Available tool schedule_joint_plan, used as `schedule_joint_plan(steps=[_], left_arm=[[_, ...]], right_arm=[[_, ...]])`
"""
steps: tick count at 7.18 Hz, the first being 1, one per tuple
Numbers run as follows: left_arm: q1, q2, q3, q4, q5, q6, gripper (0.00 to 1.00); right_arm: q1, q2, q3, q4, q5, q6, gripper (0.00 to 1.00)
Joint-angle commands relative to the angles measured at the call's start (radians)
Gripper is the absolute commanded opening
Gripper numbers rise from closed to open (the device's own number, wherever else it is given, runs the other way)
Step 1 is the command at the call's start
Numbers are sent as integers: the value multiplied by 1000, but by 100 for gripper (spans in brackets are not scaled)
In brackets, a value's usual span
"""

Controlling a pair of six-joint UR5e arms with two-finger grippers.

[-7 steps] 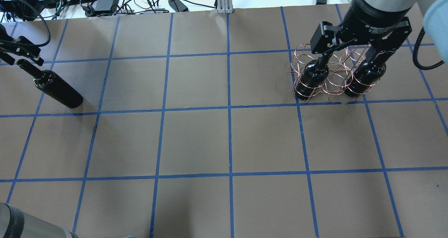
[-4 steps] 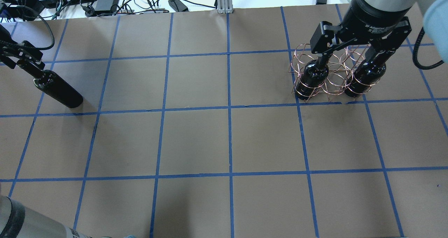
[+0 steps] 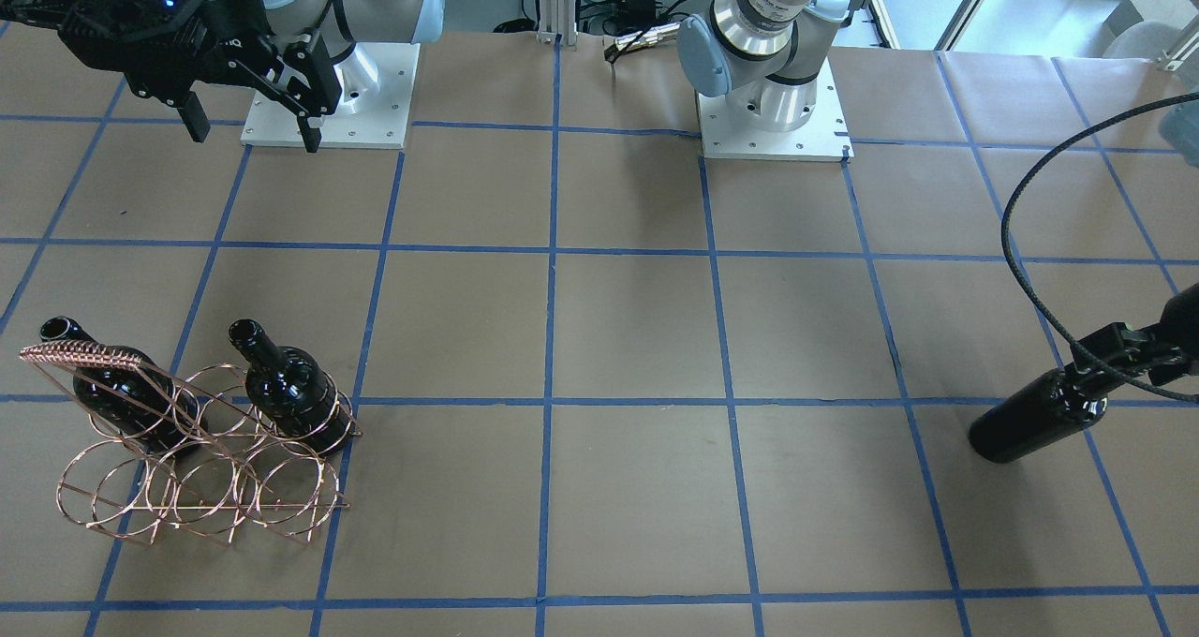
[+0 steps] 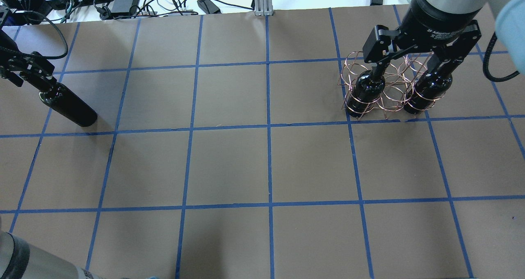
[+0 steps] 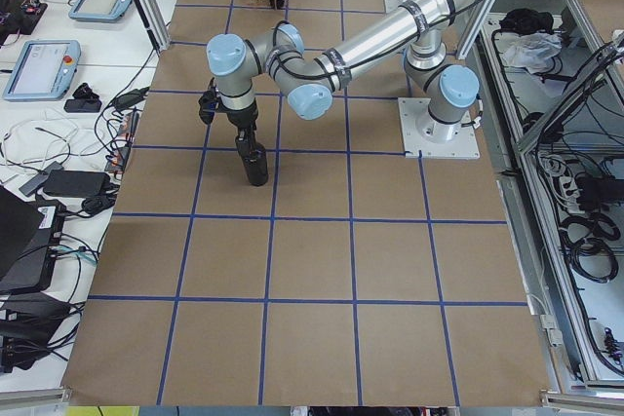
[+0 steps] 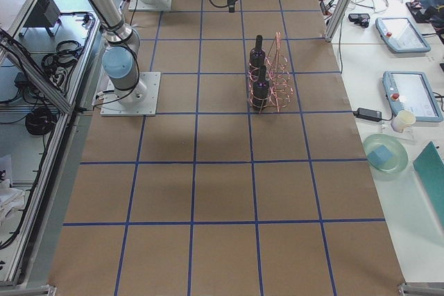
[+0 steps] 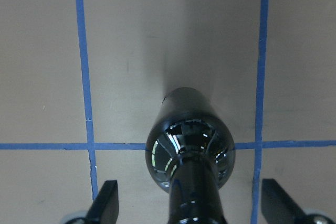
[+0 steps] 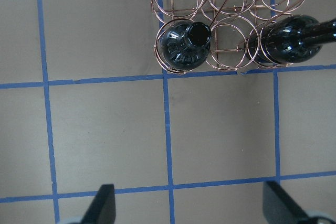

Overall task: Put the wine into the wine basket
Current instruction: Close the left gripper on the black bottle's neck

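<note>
A black wine bottle (image 4: pixel 67 106) stands upright on the table at the far left; it also shows in the front view (image 3: pixel 1040 422) and the left wrist view (image 7: pixel 189 150). My left gripper (image 4: pixel 28 72) is open and straddles its neck, and the fingers (image 7: pixel 107 203) stand clear of the glass. The copper wire wine basket (image 4: pixel 385 90) sits at the far right and holds two more black bottles (image 4: pixel 365 92) (image 4: pixel 428 90) in its end rings. My right gripper (image 4: pixel 410 72) is open and empty, well above the basket (image 8: pixel 226 14).
The table is brown paper with a grid of blue tape (image 4: pixel 268 127). Cables and power bricks (image 4: pixel 123 0) lie beyond the far edge. The left arm's cable (image 3: pixel 1030 272) loops above the bottle. The basket's middle rings (image 3: pixel 211 482) hold nothing.
My left gripper has moved down over the left bottle's neck, and the mouth that showed before is now covered. The right arm and the basket have hardly moved.
</note>
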Motion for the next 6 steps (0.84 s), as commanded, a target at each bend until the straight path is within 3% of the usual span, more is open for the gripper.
schedule_joint_plan(steps=[1,2,3,4,5,6], left_arm=[[3,0,-2,1,-2,-8,91],[3,3,-2,0,-6,-8,75],[5,-2,-2,0,-11,-9,68],[8,0,-6,0,-9,-9,49],[8,0,-9,-2,-8,-9,43],[9,1,-15,-2,-9,-9,27]], right_arm=[[0,0,0,2,-2,1,100],[0,0,0,2,-2,0,100],[0,0,0,2,0,0,100],[2,-1,0,3,2,0,100],[0,-1,0,5,-1,-2,100],[-2,-1,0,5,-6,-3,100]])
